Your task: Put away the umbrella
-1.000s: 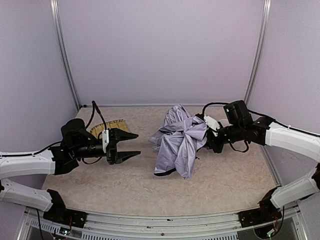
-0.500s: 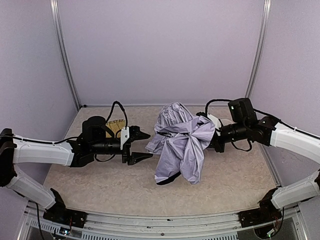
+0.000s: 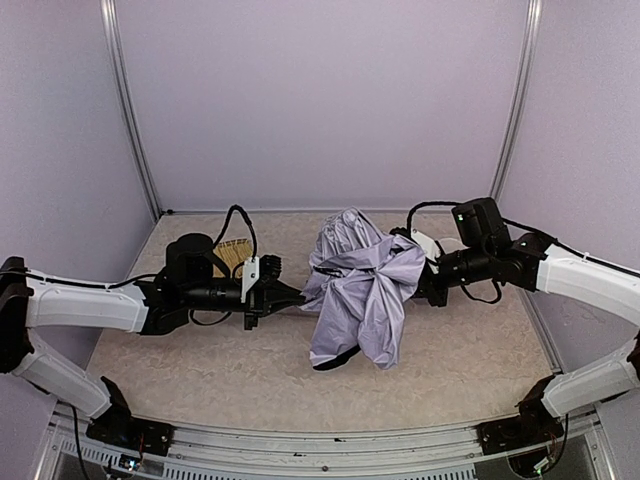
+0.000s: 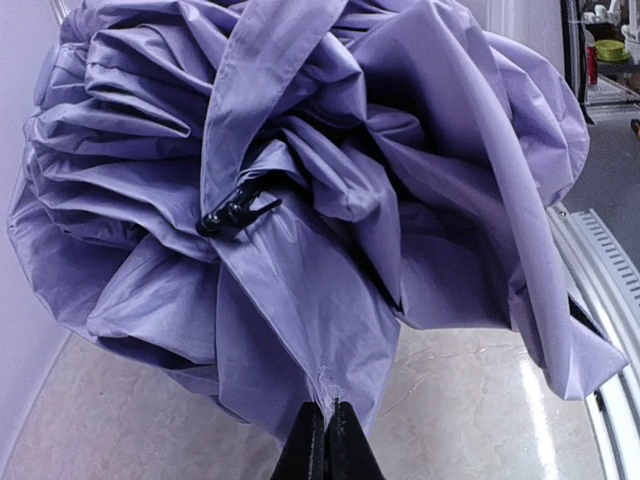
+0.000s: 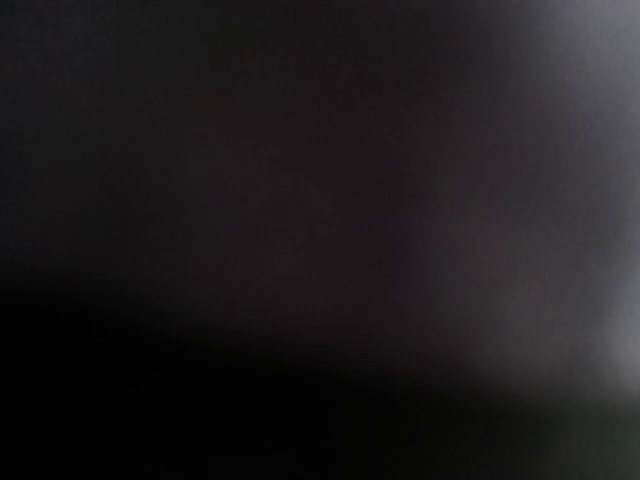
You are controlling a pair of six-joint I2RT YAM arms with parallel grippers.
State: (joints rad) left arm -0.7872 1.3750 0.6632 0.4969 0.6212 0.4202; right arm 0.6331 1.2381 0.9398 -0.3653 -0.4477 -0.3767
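umbrella (image 3: 365, 290), a crumpled lavender bundle, hangs above the tabletop (image 3: 200, 372) between the two arms. half a second ago the left claw (image 4: 327, 440) was spread just short of it; now it is pressed together on a fold at the canopy's (image 4: 330, 230) lower edge. the right claw (image 3: 428, 278) is buried in fabric, closed, apparently carrying the far side. with two holds, gathering the canopy looks possible. the tabletop is pale and mottled, with a straw broom (image 3: 232, 252) behind the left arm and plain lavender walls (image 3: 320, 100).
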